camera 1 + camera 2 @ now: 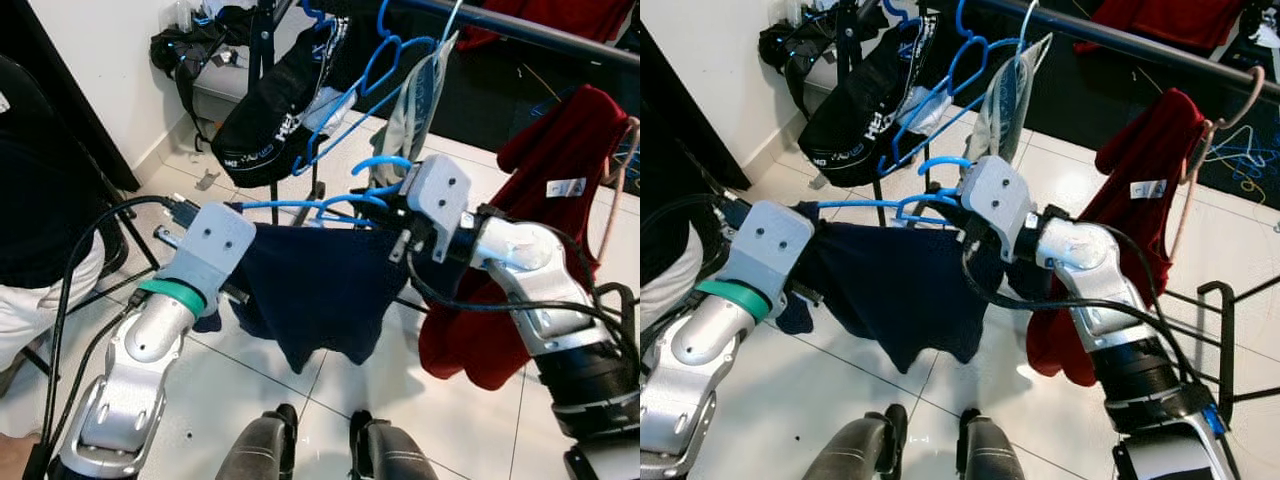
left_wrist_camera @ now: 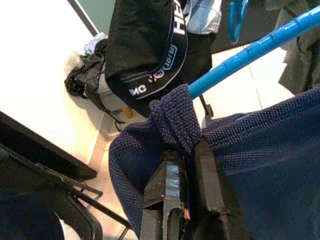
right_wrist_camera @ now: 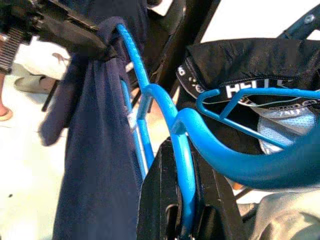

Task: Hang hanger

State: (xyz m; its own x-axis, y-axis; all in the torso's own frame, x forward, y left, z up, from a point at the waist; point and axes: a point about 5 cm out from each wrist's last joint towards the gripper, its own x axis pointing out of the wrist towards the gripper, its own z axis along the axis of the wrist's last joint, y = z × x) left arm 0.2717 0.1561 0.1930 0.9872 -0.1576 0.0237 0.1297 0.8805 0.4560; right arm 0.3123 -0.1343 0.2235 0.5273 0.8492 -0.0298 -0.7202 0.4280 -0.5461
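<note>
A blue plastic hanger [image 1: 300, 205] is held level in front of me, with a navy knitted garment [image 1: 315, 290] draped over it. My right gripper [image 3: 186, 200] is shut on the hanger's neck just below its hook [image 1: 380, 163]. My left gripper [image 2: 186, 165] is shut on the navy garment where it bunches over the hanger's left end. Above and behind runs the dark rail [image 1: 530, 30] of a clothes rack.
On the rack hang a black sports garment [image 1: 265, 115], spare blue hangers [image 1: 385, 55], a grey cloth [image 1: 415, 105] and a red garment [image 1: 545, 210]. A black bag [image 1: 190, 50] lies by the white wall. My feet [image 1: 320, 445] stand on white tiles. A dark chair [image 1: 60, 200] is at left.
</note>
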